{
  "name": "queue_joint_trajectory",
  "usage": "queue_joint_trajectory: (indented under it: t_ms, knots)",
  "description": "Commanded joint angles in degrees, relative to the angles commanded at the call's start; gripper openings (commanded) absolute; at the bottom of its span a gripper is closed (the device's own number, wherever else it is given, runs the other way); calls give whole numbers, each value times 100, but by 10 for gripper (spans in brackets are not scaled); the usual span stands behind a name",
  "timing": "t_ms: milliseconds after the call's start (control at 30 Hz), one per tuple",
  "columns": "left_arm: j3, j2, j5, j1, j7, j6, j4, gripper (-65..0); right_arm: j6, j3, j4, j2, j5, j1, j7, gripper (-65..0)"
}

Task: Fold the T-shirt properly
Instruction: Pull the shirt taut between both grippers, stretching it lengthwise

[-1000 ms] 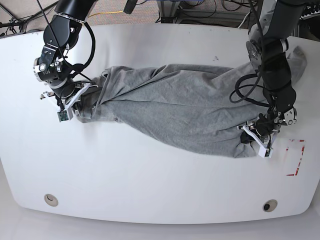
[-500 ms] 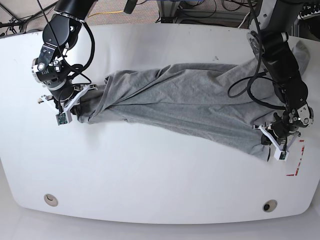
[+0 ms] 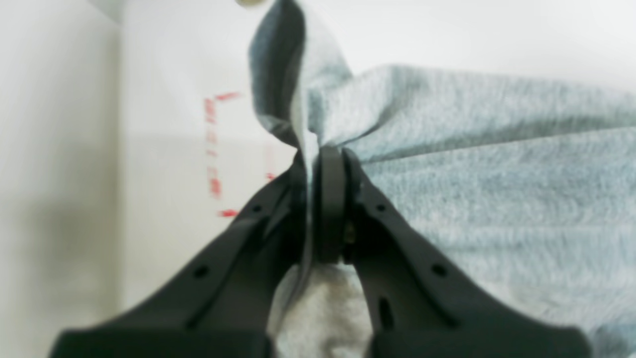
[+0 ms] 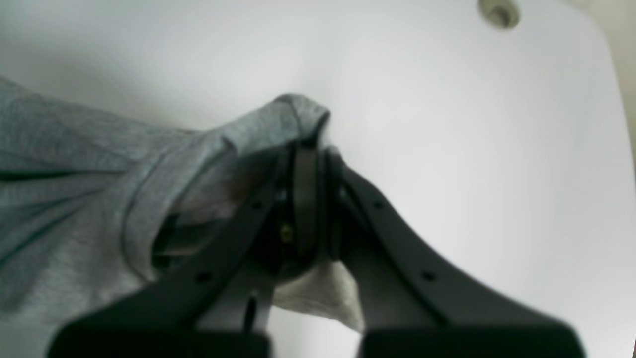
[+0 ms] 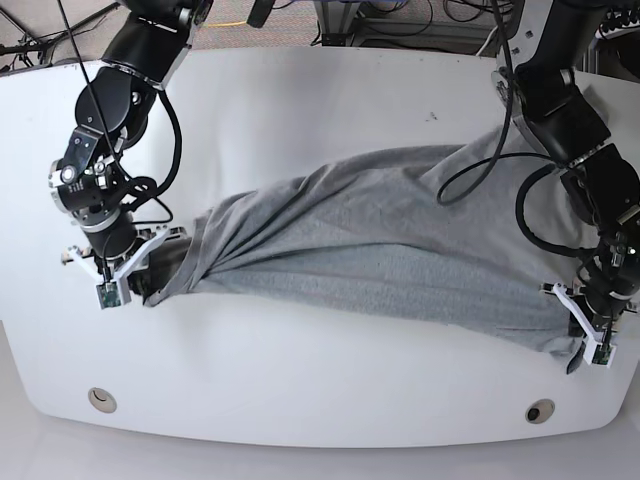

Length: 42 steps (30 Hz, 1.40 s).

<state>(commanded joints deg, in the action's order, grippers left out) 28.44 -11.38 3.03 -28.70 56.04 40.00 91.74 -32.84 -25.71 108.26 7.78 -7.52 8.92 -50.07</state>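
Observation:
The heather-grey T-shirt (image 5: pixel 370 250) hangs stretched between my two grippers across the white table, bunched into long folds. No lettering shows. On the base view's right, my left gripper (image 5: pixel 578 340) is shut on one end of the T-shirt (image 3: pixel 472 174); its jaws pinch a fold of cloth (image 3: pixel 318 149). On the base view's left, my right gripper (image 5: pixel 140 280) is shut on a hemmed edge of the T-shirt (image 4: pixel 238 144), with cloth wrapped around its fingers (image 4: pixel 308 164).
The white table (image 5: pixel 300 370) has two round holes near its front edge (image 5: pixel 100 400) (image 5: pixel 540 411). Red tape marks (image 3: pixel 213 149) lie on the table beside my left gripper. Cables and equipment (image 5: pixel 400 20) sit behind the table's far edge.
Both grippers have pulled the T-shirt toward the table's front edge and farther apart. The cloth is now tauter and narrower, running diagonally from upper right down to each gripper.

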Motion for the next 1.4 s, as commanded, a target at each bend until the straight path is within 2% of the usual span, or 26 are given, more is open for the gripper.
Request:
queue_joint_trajectory:
  t_ms: [533,600,667,700,800,833,867,933,1000,1100,1167,1300,1400]
  knots:
    - [53,0,9,290,9,0,97,-644,0,0,79,-53,-18,-1046,9,-640]
    - [44,0,9,378,9,0,97,-644,9,0,79,-53,-18,-1169,9,-556]
    - [44,0,9,396,9,0,97,-644,9,-35,105,-53,-18,-1257,9,-409]
    - [44,0,9,396,9,0,97,-644,9,-35,123,-53,-18,-1301,9,-304]
    - [35,0,9,422,9,0,97,-644,0,-44,334,-53,-18,-1451,9,-114]
    - [44,0,9,422,9,0,97,-644,-9,-44,466,-53,-53,-1556,9,-59]
    - [44,0,9,422,9,0,97,-644,-35,-97,571,-53,-193,-1644,9,-35]
    - [35,0,9,422,9,0,97,-644,-123,-440,624,-53,-651,-1793,0,-30]
    - [35,0,9,422,9,0,97,-644,-237,-782,615,-53,-1354,-1925,-18,-30]
    - [44,-26,9,422,9,0,70,-644,-255,-1011,563,0,-2119,-2022,-53,-30]
    - [44,-26,9,404,9,0,-79,-644,-237,-1020,369,35,-2567,-1943,-255,-30]
    - [44,-26,9,413,9,0,-114,-644,-237,-1020,-26,176,-3015,-1574,-800,-30]
    - [44,-35,9,413,9,0,-158,-644,-211,-1011,-440,185,-3068,-1178,-914,-30]
